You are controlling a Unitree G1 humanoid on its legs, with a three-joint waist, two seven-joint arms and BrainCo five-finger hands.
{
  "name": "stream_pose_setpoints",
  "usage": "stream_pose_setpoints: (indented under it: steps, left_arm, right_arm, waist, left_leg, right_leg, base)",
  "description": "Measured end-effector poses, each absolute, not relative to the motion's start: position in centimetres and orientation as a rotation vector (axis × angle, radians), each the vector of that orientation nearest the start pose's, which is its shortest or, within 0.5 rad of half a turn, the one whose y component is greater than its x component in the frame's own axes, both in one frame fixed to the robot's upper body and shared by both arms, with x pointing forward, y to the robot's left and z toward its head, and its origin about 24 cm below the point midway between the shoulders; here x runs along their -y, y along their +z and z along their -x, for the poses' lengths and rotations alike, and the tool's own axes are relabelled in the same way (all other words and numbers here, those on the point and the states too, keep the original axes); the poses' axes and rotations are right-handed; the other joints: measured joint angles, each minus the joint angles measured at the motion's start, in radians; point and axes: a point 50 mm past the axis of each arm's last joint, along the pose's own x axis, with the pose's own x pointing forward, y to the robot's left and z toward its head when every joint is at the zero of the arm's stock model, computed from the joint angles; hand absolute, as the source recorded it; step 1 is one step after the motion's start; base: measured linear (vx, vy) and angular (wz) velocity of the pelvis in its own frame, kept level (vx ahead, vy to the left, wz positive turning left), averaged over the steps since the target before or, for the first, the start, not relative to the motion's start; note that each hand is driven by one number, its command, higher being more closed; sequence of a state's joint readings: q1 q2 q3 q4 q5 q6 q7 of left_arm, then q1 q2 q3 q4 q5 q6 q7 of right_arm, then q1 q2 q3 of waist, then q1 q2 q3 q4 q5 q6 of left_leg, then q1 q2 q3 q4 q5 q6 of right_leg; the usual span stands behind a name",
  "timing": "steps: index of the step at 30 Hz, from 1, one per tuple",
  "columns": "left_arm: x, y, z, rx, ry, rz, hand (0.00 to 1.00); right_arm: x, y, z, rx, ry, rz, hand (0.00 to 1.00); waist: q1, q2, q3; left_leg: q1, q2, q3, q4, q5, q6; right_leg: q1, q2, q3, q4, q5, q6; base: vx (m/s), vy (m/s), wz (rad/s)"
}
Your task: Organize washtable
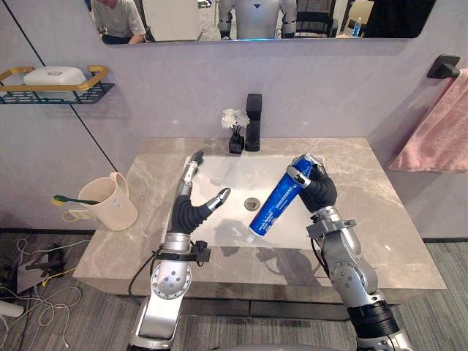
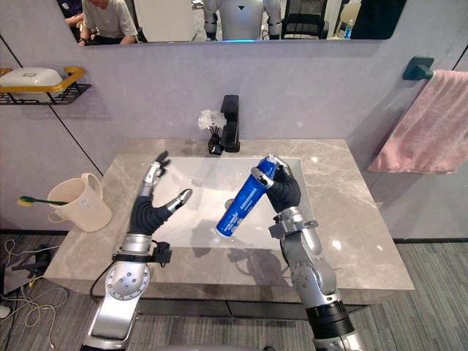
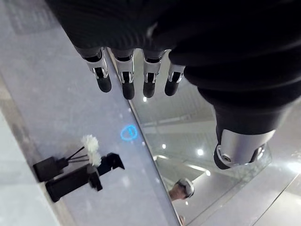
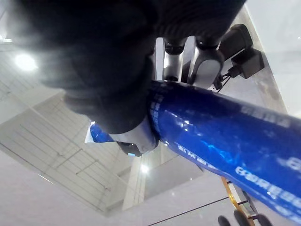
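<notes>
Over the sink [image 1: 219, 172], your head views show the right hand [image 1: 318, 189] curled round a tilted blue tube [image 1: 278, 205]. The cup [image 1: 111, 205] at the left of the counter [image 1: 380, 212] holds a toothbrush [image 1: 73, 199]. In your left wrist view, the left hand [image 3: 197, 42] has straight fingers and holds nothing. In your right wrist view, the tube's lower end is cut off
</notes>
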State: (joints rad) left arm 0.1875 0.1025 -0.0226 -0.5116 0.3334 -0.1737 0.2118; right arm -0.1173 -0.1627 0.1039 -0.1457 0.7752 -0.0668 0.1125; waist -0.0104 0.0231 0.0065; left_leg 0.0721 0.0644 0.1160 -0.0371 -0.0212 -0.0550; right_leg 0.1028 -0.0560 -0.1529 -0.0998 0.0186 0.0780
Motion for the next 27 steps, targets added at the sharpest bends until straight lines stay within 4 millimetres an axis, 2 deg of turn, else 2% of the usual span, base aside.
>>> stream_pose_setpoints:
  steps: [3,4,6,13,16,20,23,25,27]
  left_arm:
    - [-18.2,14.7,-18.9,0.587,0.32,-0.394,0.0]
    - [-19.1,15.2,-18.2,0.605,0.383,-0.404,0.0]
    - [-20.3,15.6,-17.1,0.616,0.475,-0.404,0.0]
    - [-25.4,14.4,-13.2,0.519,0.821,-0.381,0.0]
    - [-27.8,12.2,-12.3,0.416,0.935,-0.322,0.0]
    - [-30.7,6.5,-10.9,0.164,1.05,-0.171,0.0]
    - [-31.3,2.9,-10.2,0.012,1.076,-0.071,0.0]
    - [-31.1,-0.3,-9.4,-0.135,1.077,0.018,0.0]
    - [-30.9,-2.4,-8.6,-0.232,1.076,0.061,0.0]
  right_arm:
    - [14.6,11.3,-26.7,0.3,0.287,-0.61,1.0]
    - [15.1,11.4,-26.3,0.317,0.266,-0.611,1.0]
    - [15.5,11.5,-25.7,0.335,0.248,-0.611,1.0]
    - [17.1,11.1,-25.2,0.355,0.154,-0.611,1.0]
    - [18.1,11.3,-25.1,0.379,0.106,-0.612,1.0]
    - [18.6,11.4,-25.0,0.407,0.072,-0.604,1.0]
    - [18.5,11.4,-25.0,0.408,0.073,-0.598,1.0]
    - [18.5,11.4,-25.0,0.405,0.066,-0.601,1.0]
    - [18.5,11.4,-25.1,0.405,0.06,-0.6,1.0]
  waist:
    - [0.007,0.0,0.001]
    - [0.019,0.001,0.001]
    - [0.026,0.002,0.001]
    - [0.034,-0.003,0.004]
    - [0.055,-0.002,0.005]
    - [0.058,-0.004,0.007]
    - [0.077,-0.007,0.007]
    - [0.081,-0.009,0.008]
    - [0.081,-0.012,0.008]
  left_leg:
    - [-0.001,0.0,-0.007,-0.002,0.0,0.0]
    - [-0.001,0.001,-0.009,-0.004,0.0,0.0]
    - [-0.001,0.0,-0.014,-0.007,0.002,0.0]
    - [-0.001,-0.004,-0.033,-0.03,0.015,-0.002]
    - [-0.001,-0.009,-0.037,-0.032,0.021,0.0]
    - [-0.001,-0.013,-0.056,-0.036,0.023,0.002]
    - [0.001,-0.014,-0.056,-0.046,0.023,0.002]
    - [0.001,-0.015,-0.056,-0.052,0.023,0.002]
    - [0.0,-0.016,-0.058,-0.052,0.023,0.002]
  right_leg:
    - [-0.002,0.0,-0.008,-0.004,-0.001,0.0]
    - [-0.002,-0.001,-0.012,-0.004,-0.002,0.0]
    - [-0.001,-0.001,-0.019,-0.004,-0.004,-0.001]
    - [-0.001,-0.002,-0.04,-0.003,-0.011,0.001]
    - [0.006,-0.013,-0.044,0.0,-0.012,0.003]
    - [0.014,-0.021,-0.066,0.0,-0.017,0.01]
    - [0.012,-0.025,-0.068,0.0,-0.018,0.01]
    - [0.005,-0.026,-0.07,0.0,-0.02,0.011]
    - [0.005,-0.026,-0.073,0.0,-0.023,0.012]
  base:
    - [-0.05,-0.011,0.08]
    - [-0.05,-0.013,0.05]
    - [-0.03,-0.015,0.11]
    - [-0.01,-0.008,0.09]
    - [0.01,0.014,0.05]
    - [-0.01,0.001,0.15]
    - [-0.02,0.004,0.02]
    - [-0.02,0.0,0.0]
    - [0.0,-0.001,0.02]
